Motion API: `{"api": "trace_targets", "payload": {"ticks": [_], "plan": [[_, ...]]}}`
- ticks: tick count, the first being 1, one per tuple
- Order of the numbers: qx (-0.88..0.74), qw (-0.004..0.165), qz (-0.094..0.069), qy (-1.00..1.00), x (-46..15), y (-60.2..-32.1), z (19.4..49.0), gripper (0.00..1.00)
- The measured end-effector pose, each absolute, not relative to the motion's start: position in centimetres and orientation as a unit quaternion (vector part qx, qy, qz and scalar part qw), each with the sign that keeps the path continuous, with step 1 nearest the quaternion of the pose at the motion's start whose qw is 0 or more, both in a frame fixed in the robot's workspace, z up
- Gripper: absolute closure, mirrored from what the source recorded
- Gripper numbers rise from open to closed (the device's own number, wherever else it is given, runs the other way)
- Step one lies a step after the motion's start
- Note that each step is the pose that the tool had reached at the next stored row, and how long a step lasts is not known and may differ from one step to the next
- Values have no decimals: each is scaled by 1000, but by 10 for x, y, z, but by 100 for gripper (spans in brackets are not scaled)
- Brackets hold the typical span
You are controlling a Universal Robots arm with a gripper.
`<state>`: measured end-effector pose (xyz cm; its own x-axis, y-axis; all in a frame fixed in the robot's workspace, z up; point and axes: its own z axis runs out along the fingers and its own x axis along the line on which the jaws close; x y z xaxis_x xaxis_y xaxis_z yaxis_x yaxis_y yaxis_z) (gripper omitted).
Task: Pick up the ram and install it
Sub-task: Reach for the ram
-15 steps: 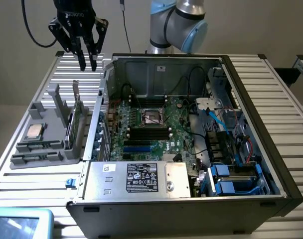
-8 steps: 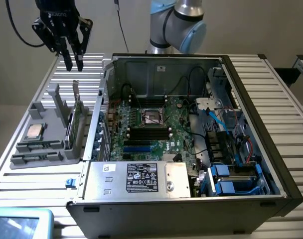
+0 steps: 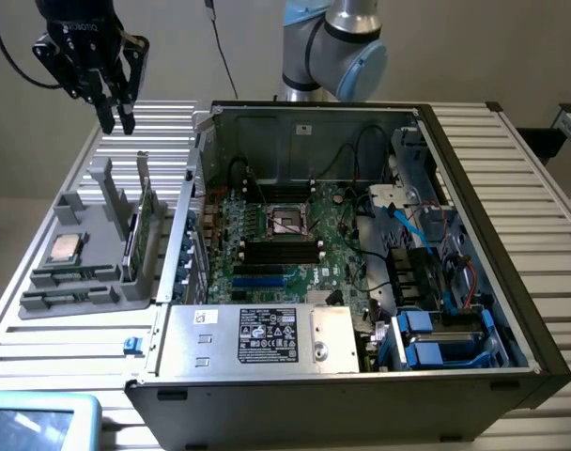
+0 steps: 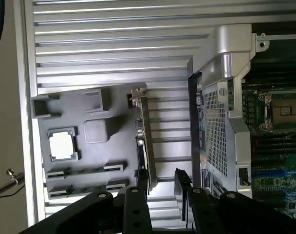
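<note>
My gripper [image 3: 117,124] hangs open high above the slatted table, beyond the far left corner of the grey fixture tray [image 3: 88,230], and holds nothing. In the wrist view its black fingers [image 4: 183,185] frame the gap between the tray [image 4: 92,105] and the computer case. Two long narrow holders [image 3: 71,276] at the tray's front carry thin dark strips [image 4: 84,170]. I cannot tell whether these are the ram seen edge-on. The motherboard's black slots [image 3: 281,251] lie empty inside the open case, below the processor socket [image 3: 287,222].
On the tray, a square silver processor [image 3: 63,248] lies flat and a taller green card with a metal bracket [image 3: 146,221] stands upright. The case walls [image 3: 196,178] rise beside the tray. A light-blue device [image 3: 37,423] sits at the front left corner.
</note>
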<state>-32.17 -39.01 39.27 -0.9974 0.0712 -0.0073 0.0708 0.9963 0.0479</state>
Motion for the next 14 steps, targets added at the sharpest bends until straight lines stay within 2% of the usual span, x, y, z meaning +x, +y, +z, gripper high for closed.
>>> {"api": "trace_targets", "payload": {"ticks": [14], "plan": [[36,4,24,999,-385,-390,393,65]]}}
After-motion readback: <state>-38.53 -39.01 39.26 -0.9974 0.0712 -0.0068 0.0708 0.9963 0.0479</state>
